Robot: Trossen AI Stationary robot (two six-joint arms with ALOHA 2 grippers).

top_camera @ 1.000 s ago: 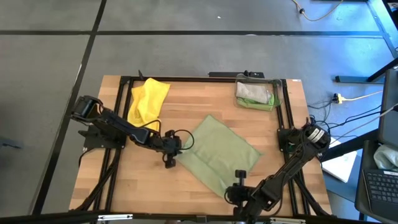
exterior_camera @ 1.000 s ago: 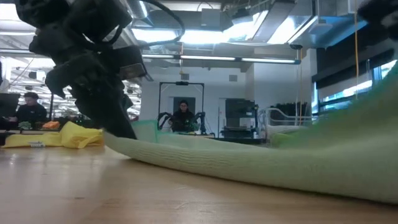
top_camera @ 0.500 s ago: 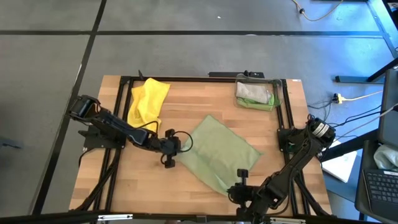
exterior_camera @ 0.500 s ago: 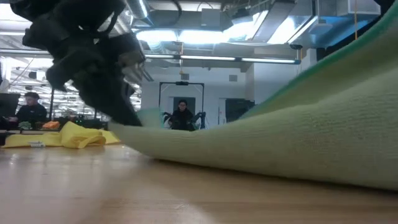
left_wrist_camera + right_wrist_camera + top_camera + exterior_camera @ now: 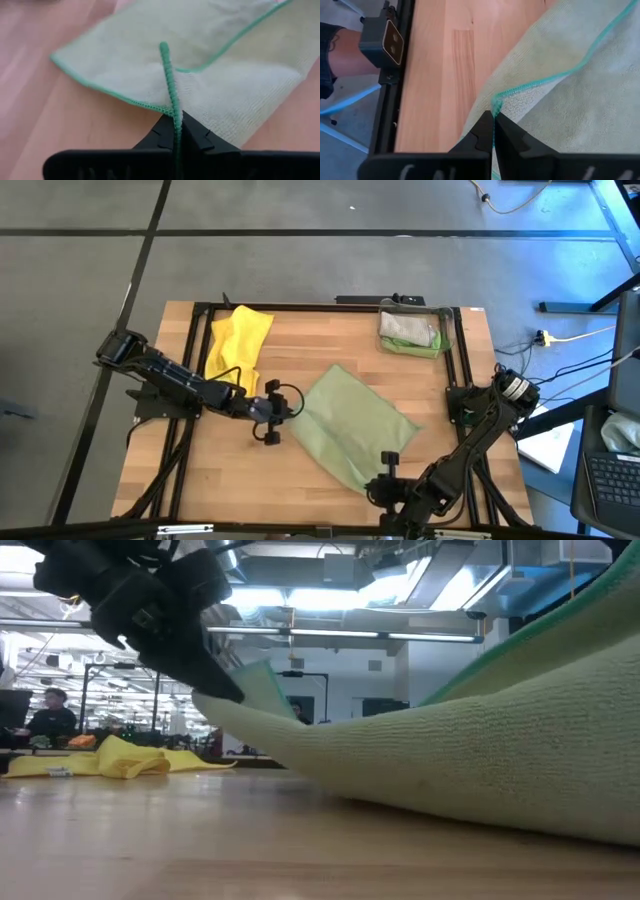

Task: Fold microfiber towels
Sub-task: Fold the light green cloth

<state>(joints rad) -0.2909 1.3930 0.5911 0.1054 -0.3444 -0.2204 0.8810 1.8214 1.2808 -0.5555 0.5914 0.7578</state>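
Both grippers are pinched tight on the pale olive-green towel point(image 5: 352, 423) — left gripper point(image 5: 278, 406) mid-frame, right gripper point(image 5: 388, 472) at lower centre — so lift evenly, keeping edges taut

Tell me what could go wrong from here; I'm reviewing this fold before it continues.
1. Both the left tool and the right tool pinch only the thin green hem of the pale green towel, so a corner could slip out mid-fold.
2. The towel sags between them, so the fold may land uneven.
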